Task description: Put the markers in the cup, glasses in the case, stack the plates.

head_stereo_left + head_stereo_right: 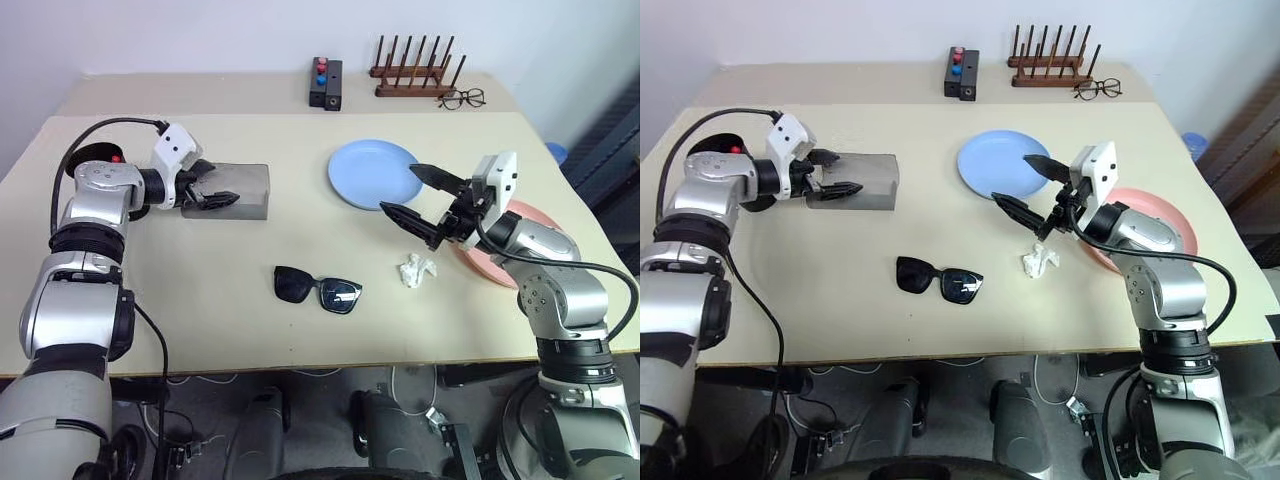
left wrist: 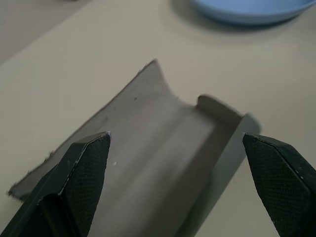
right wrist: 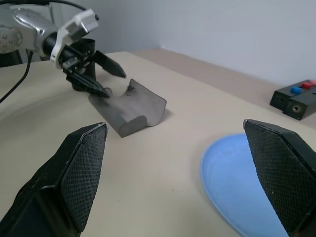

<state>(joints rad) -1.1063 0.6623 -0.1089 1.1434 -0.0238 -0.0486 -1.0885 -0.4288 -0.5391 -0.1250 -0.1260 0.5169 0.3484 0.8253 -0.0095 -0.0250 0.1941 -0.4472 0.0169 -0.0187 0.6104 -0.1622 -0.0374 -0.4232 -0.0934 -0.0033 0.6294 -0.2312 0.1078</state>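
The case (image 1: 232, 191) lies open at the table's (image 1: 200, 320) left-rear, the wide-open left gripper (image 1: 208, 187) at its near end; it looks light, soft felt, best taken by its lid edge. The glasses (image 1: 317, 288), light and fragile, lie mid-front, well apart, a white scrap (image 1: 415, 270) between them and the wide-open, empty right gripper (image 1: 420, 197).

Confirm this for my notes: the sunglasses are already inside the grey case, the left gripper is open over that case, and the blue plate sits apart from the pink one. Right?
One thing is wrong. The sunglasses are not in the grey case; they lie folded open on the table, nearer the robot, as the left eye view shows. The left gripper is indeed open over that case, and the blue plate sits apart from the pink plate.
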